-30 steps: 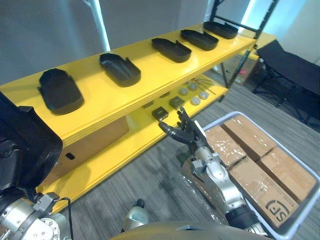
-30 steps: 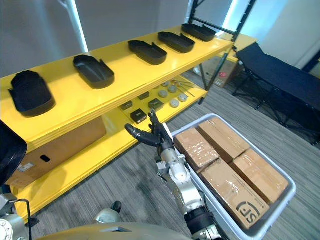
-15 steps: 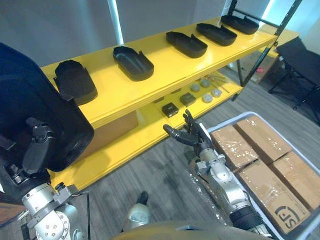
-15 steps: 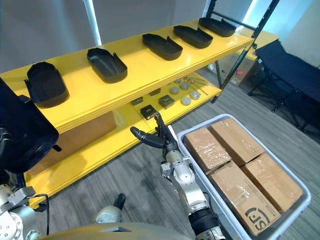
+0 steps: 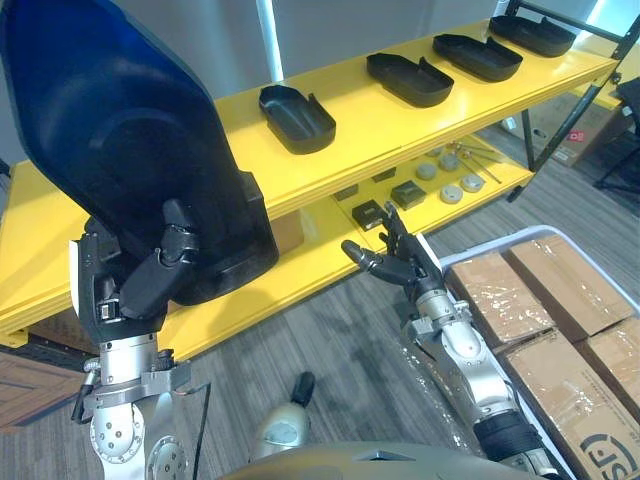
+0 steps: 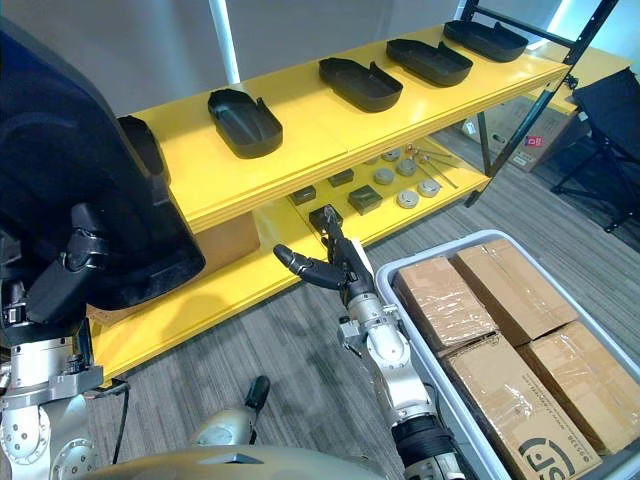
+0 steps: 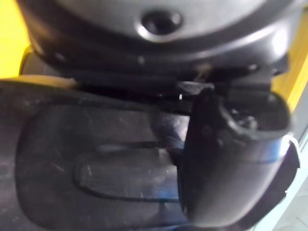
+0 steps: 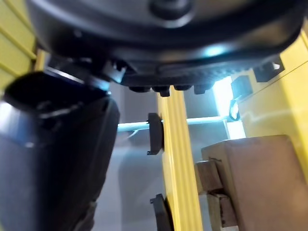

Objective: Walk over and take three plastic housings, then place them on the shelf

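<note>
Grasps a large black plastic housing (image 5: 120, 130) in the left hand (image 5: 130, 295), fingers (image 5: 165, 268) clenched round its lower edge, raised upright in front of the left end of the yellow shelf (image 5: 360, 135). Holds the right hand (image 5: 400, 268) out low near the lower shelf's edge, fingers released, straight and empty, beside a grey crate (image 6: 428, 249) of cardboard boxes (image 5: 495, 300). Shows more black housings (image 5: 297, 117) spaced in a row along the top shelf.

head stereo pair looks down, both sharing yellow shelf (image 5: 360, 135); wrist cameras extremely close-up.
</note>
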Motion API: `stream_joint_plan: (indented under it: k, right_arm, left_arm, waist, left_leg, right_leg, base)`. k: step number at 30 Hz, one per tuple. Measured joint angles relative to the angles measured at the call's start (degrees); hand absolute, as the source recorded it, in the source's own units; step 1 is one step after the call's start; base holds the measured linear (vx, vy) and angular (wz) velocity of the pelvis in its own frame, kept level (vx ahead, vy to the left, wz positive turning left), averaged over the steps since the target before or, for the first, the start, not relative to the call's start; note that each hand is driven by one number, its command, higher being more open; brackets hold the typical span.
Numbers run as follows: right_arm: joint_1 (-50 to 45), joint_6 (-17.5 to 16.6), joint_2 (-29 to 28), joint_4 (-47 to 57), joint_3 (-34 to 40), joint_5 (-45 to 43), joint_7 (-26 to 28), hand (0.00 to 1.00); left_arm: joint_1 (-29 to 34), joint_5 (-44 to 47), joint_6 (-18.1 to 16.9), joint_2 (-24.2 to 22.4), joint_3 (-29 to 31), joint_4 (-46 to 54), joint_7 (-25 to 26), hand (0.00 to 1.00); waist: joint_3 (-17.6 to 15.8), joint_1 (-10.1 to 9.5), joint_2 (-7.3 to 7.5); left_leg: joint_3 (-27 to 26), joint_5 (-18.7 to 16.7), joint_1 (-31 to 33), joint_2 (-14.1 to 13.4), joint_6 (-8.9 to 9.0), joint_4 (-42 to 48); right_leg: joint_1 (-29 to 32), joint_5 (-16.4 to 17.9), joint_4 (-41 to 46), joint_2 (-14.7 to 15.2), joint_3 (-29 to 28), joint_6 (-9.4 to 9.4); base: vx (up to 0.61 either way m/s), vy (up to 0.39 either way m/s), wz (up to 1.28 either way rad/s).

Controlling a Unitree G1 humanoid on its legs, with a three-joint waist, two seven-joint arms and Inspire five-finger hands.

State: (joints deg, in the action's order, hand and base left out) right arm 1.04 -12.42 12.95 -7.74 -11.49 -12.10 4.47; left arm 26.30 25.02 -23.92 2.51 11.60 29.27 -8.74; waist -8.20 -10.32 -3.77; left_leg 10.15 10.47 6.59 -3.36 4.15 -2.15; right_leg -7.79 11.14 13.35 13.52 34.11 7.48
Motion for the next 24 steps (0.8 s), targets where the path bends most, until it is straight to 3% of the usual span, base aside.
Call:
stream_joint_plan:
  k: [4,8,9,10,11,12,13,14,15,16,17,18,20,21,22,23,24]
  right_arm:
    - [0.0,-1.6,-0.7,0.2,-0.4,-0.1,0.8,1.00]
    - [0.3,-2.1,-4.2,0.8,-0.5,-0.1,-0.1,1.00]
    - [0.3,-2.8,-5.1,1.1,-0.6,-0.1,-1.3,1.00]
    - [0.4,-3.5,-5.5,1.5,-0.6,-0.1,-2.2,1.00]
    - [0.5,-3.9,-5.8,1.8,-0.6,-0.1,-2.7,1.00]
    - [1.5,-4.7,-6.3,1.8,-1.3,0.1,-3.8,1.00]
    - [1.8,-4.8,-6.4,1.8,-1.6,0.1,-4.0,1.00]
    - [2.8,-5.4,-6.9,1.7,-2.0,0.4,-4.8,1.00]
    - [3.4,-6.2,-7.3,1.6,-2.1,0.6,-5.2,1.00]
    - [3.6,-6.7,-7.3,1.6,-2.1,0.6,-5.3,1.00]
    - [4.5,-7.0,-6.5,1.6,-2.1,0.9,-5.2,1.00]
    - [5.6,-7.3,-5.4,1.8,-1.7,2.3,-5.5,1.00]
    - [6.8,-8.0,-3.5,2.7,-0.7,2.6,-6.4,1.00]
    - [6.9,-8.1,-1.7,5.3,0.8,2.8,-7.8,1.00]
    - [6.8,-8.1,-1.1,6.4,1.5,2.8,-8.0,1.00]
    - [6.8,-8.1,-0.6,8.4,2.7,2.8,-8.3,1.00]
    - [6.9,-9.0,0.7,12.5,5.0,2.8,-8.5,1.00]
  left_arm:
    - [1.6,-1.1,-0.1,0.0,0.0,0.0,0.6,0.00]
    - [1.7,-1.1,-0.4,0.0,3.6,0.0,-0.5,0.00]
    - [1.7,-1.1,-0.9,0.1,4.7,0.0,-1.3,0.00]
    - [1.2,-1.1,-1.2,0.0,5.3,0.0,-1.5,0.00]
    - [1.0,-1.1,-1.3,0.0,5.4,0.0,-1.4,0.00]
    - [1.0,-1.2,-1.9,0.2,6.4,0.1,-1.2,0.00]
    - [1.0,-1.2,-1.9,0.2,6.7,0.1,-1.1,0.00]
    - [1.0,-1.4,-1.9,0.3,7.0,0.1,0.1,0.00]
    - [0.7,-1.4,-1.9,0.7,6.9,0.0,1.4,0.00]
    - [0.2,-1.4,-1.9,0.9,6.8,0.0,2.0,0.00]
    - [-0.8,-1.4,-1.8,1.0,6.9,-0.1,3.3,0.00]
    - [-2.7,-1.2,-1.9,1.4,6.8,-0.3,4.6,0.00]
    - [-6.2,-1.1,-1.9,3.3,6.4,-2.0,5.6,0.00]
    - [-9.5,-1.1,-1.9,5.4,5.5,-4.8,6.6,0.00]
    - [-10.2,-1.1,-1.9,5.8,5.3,-5.7,7.1,0.00]
    - [-10.5,-1.1,-1.9,6.1,5.0,-6.4,8.0,0.00]
    - [-10.0,-1.1,-1.9,6.4,5.1,-6.5,9.1,0.00]
  waist:
    - [-0.9,-0.37,0.82]
    - [-2.8,-1.24,4.00]
    - [-3.2,-2.15,4.94]
    - [-3.1,-2.25,4.93]
    - [-3.0,-2.41,4.79]
    - [-3.0,-2.49,4.86]
    - [-3.0,-2.50,4.89]
    - [-3.1,-2.23,4.80]
    - [-3.4,-1.66,4.26]
    - [-3.6,-1.42,3.91]
    - [-3.6,-0.68,3.45]
    - [-3.5,0.09,2.47]
    - [-3.6,1.57,2.09]
    - [-3.6,2.98,2.03]
    - [-3.6,3.61,2.09]
    - [-3.3,4.24,2.71]
    - [-2.2,4.23,4.48]
  left_leg:
    - [-3.1,0.1,1.0,0.5,-0.10,0.7]
    - [-2.4,-4.3,3.1,4.4,-0.72,8.1]
    - [-2.3,-6.9,3.6,5.7,-1.01,11.1]
    - [-1.3,-8.6,4.4,6.3,-1.24,13.4]
    - [-0.7,-8.9,4.6,6.4,-1.47,14.1]
    - [-0.2,-9.5,4.0,6.3,-1.97,13.9]
    - [-0.1,-9.7,3.8,6.4,-2.16,13.8]
    - [0.3,-10.1,2.7,6.6,-2.90,13.2]
    - [1.7,-10.2,0.8,6.5,-3.76,11.9]
    - [2.4,-10.4,-0.2,6.5,-4.21,11.6]
    - [3.6,-10.4,-1.8,6.0,-4.64,10.9]
    - [5.0,-10.7,-2.1,5.2,-4.67,10.8]
    - [7.6,-11.0,-2.0,5.2,-4.41,10.9]
    - [10.5,-11.2,-2.0,5.9,-4.13,10.9]
    - [11.7,-11.3,-2.2,6.2,-3.91,10.8]
    - [13.2,-11.6,-2.2,6.7,-3.43,10.7]
    - [13.8,-12.0,-2.1,7.9,-2.82,9.5]
  right_leg:
    - [0.7,1.3,2.1,1.7,0.3,0.59]
    - [-1.7,3.0,4.0,5.4,2.8,2.15]
    - [-3.5,2.0,3.5,6.0,3.4,3.69]
    - [-2.7,0.7,7.6,6.9,1.6,3.87]
    - [-1.1,-0.5,11.2,7.5,-0.3,3.24]
    - [3.1,-3.7,18.4,8.3,-6.5,3.85]
    - [3.8,-4.6,19.6,8.4,-7.8,3.81]
    - [6.8,-9.0,25.3,9.3,-11.3,3.47]
    - [9.6,-9.0,31.0,10.6,-13.1,2.34]
    - [10.7,-5.1,32.5,10.3,-13.8,1.50]
    - [12.6,0.3,32.2,8.4,-14.5,-1.57]
    - [14.7,1.8,27.1,4.9,-16.2,-3.70]
    - [16.7,1.9,18.8,1.0,-21.0,-3.93]
    - [17.8,1.1,13.2,-1.4,-26.0,-2.92]
    - [17.7,0.9,11.1,-2.1,-27.6,-2.60]
    - [17.6,0.6,8.2,-2.7,-29.1,-2.42]
    - [17.1,0.8,3.9,-2.7,-28.7,-3.24]
  base:
    - [-0.05,0.018,0.15]
    - [0.06,0.048,0.33]
    - [0.14,0.086,0.44]
    - [0.11,0.101,0.44]
    - [0.12,0.148,0.44]
    - [0.10,0.134,0.25]
    - [0.12,0.115,0.15]
    - [0.16,0.072,0.14]
    - [0.17,0.037,0.20]
    - [0.21,0.011,0.28]
    - [0.19,-0.013,0.37]
    - [0.20,-0.001,0.46]
    - [0.15,-0.062,0.86]
    - [0.15,-0.154,1.18]
    - [0.15,-0.188,1.20]
    - [0.15,-0.295,1.04]
    - [0.20,-0.402,1.21]
